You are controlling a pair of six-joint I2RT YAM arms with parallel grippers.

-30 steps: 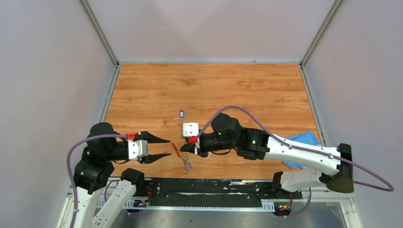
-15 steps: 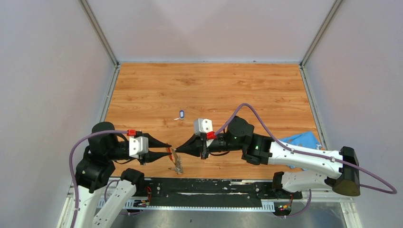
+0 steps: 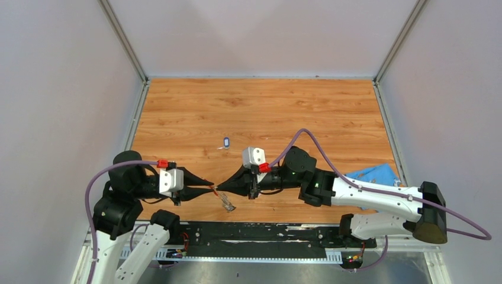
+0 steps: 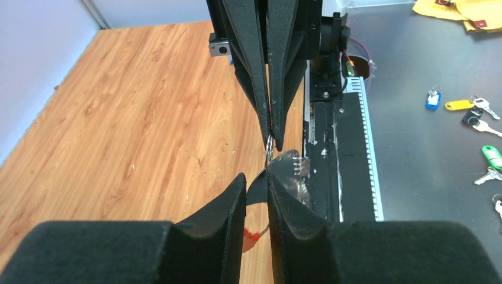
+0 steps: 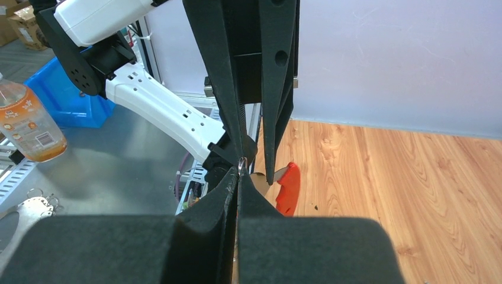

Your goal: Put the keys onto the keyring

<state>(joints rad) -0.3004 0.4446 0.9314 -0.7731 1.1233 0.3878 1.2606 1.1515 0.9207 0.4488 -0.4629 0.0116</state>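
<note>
The left fingers [image 4: 228, 213] have narrowed around the thin red-looped keyring of grey metal pieces [image 3: 227, 203], lower centre; whether they grip it, I cannot tell. The right fingers [image 3: 240, 183] clench it. This looks like a handover; the next move calls for fetching the blue-and-white oval-headed key [image 3: 226, 142] just above.

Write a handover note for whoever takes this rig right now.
Right gripper: shut on the keyring, grey pieces dangling near the table's front edge.
Left gripper: jaws narrowed around the red loop; firm grip unclear.
Blue-and-white key: lying alone on the table, farther back.
Black-headed key: not spotted on the table.
Done: keyring in hand.
Left: no key threaded yet; both to go.
</note>
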